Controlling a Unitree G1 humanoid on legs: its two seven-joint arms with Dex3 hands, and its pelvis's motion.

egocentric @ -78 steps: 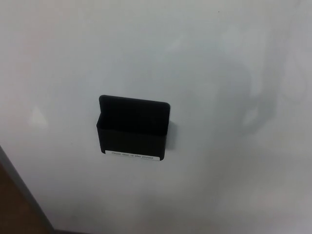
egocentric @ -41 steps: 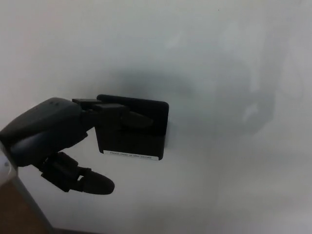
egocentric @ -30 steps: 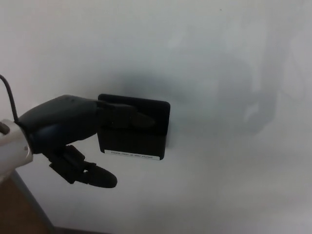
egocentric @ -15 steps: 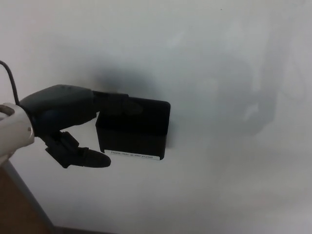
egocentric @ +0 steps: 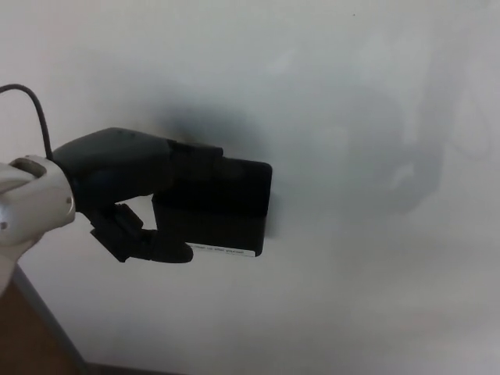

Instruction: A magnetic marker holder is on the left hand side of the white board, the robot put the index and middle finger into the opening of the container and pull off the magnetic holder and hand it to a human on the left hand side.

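1. Black, thick-fingered, the left hand (egocentric: pixel 129 187) enters from picture left on a pale forearm (egocentric: pixel 27 207), with a thin cable looping above the wrist. It is nearest the camera.
2. Its upper fingers (egocentric: pixel 191 160) run over the top edge of the magnetic marker holder (egocentric: pixel 219 207) toward the opening; black on black, so how far they sit inside cannot be confirmed. The thumb (egocentric: pixel 152 246) lies under the holder's lower left corner, touching or just short of it. Judged: the hand is not yet closed around the holder.
3. The holder sits on the left part of the whiteboard (egocentric: pixel 351 117). Its front face with the white label strip (egocentric: pixel 223 251) looks slightly tilted; whether the back is clear of the board cannot be told.
4. Right hand: not visible. No person is visible.
5. Step in hand, as judged: reaching in to grasp the holder.
6. Next move calls for closing the fingers on the holder, then a firm pull straight away from the board to break the magnet's hold, grip kept tight, then a carry to the left for the handover.
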